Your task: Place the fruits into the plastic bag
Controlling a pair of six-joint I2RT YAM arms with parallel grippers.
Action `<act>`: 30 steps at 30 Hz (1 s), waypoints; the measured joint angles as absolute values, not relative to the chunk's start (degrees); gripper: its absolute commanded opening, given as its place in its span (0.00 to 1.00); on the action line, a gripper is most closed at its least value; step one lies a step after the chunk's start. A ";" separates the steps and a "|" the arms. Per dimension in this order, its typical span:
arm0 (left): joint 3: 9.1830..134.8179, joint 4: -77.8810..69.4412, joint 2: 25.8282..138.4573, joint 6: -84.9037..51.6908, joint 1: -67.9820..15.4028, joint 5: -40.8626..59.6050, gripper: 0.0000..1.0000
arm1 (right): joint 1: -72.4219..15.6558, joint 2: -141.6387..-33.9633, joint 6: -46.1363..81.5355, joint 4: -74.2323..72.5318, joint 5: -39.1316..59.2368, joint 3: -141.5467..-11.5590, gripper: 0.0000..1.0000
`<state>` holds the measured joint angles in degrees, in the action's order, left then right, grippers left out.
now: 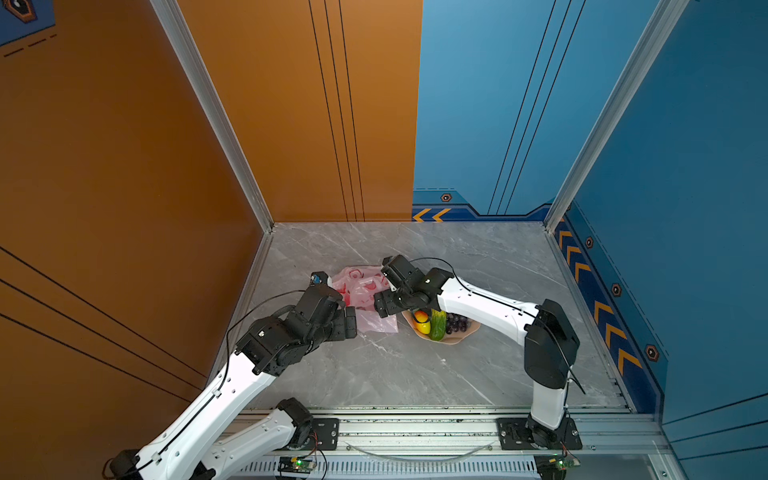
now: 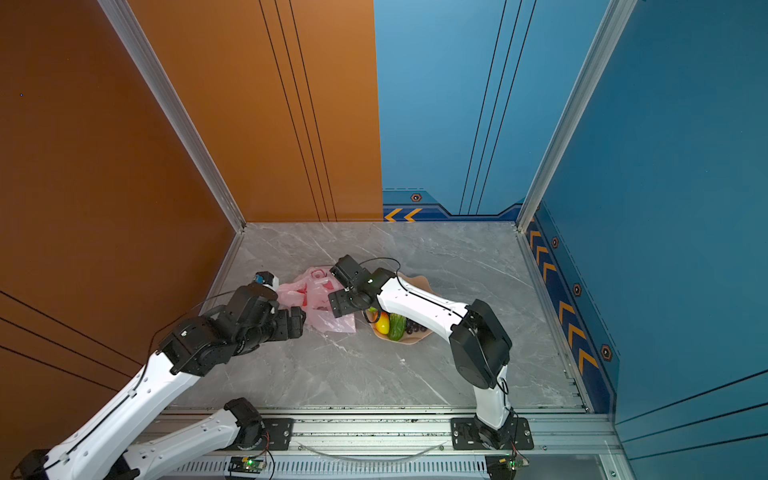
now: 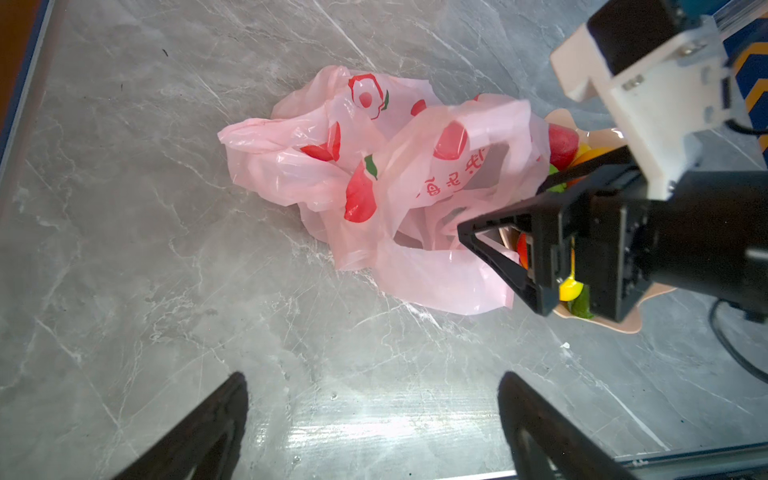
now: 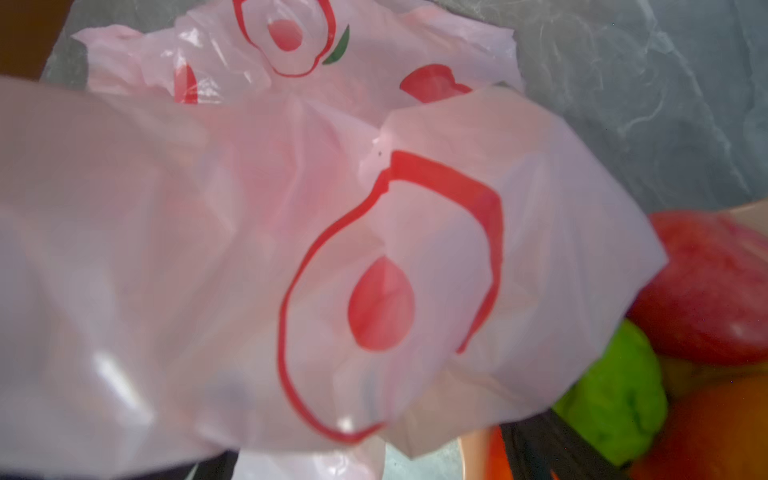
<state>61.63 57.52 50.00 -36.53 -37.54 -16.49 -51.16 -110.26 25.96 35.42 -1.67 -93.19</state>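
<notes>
The place is a robotics lab test cell. Aluminium posts (image 1: pixel 216 116) frame printed orange panels (image 1: pixel 104 166) and blue panels (image 1: pixel 685 187) with chevron stripes (image 1: pixel 603 309) around a marble-look tabletop (image 1: pixel 374 374). A left arm (image 1: pixel 237 386) and right arm (image 1: pixel 490 311) are bolted to a metal rail (image 1: pixel 415 428) beside a bare circuit board (image 1: pixel 296 462) (green light lit).

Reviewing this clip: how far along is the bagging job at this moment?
Done: nothing visible; the plastic bag lies crumpled, no fruit seen inside. In hand: nothing; left gripper open short of the bag, right gripper open at its edge by the bowl. Left: mango, cucumber, grapes, apple and green fruit all sit in the bowl.
</notes>
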 measured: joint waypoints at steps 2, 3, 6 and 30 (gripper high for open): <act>60.82 57.54 49.01 -37.54 -37.58 -16.47 0.95 | -51.16 -111.98 26.61 35.53 -3.01 -94.98 0.76; 60.58 57.54 48.75 -37.87 -37.60 -16.47 0.95 | -51.18 -112.66 26.83 35.62 -3.60 -95.70 0.72; 59.33 57.34 47.90 -39.24 -38.46 -16.36 0.95 | -51.37 -114.04 27.46 35.64 -5.32 -97.21 0.51; 38.00 30.79 44.53 -61.25 -52.95 -19.53 0.95 | -53.71 -95.29 39.72 26.09 -5.72 -87.88 0.00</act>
<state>38.00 30.79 44.53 -61.25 -52.95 -19.53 -53.71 -95.29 39.72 26.09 -5.72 -87.88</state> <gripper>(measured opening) 0.951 0.047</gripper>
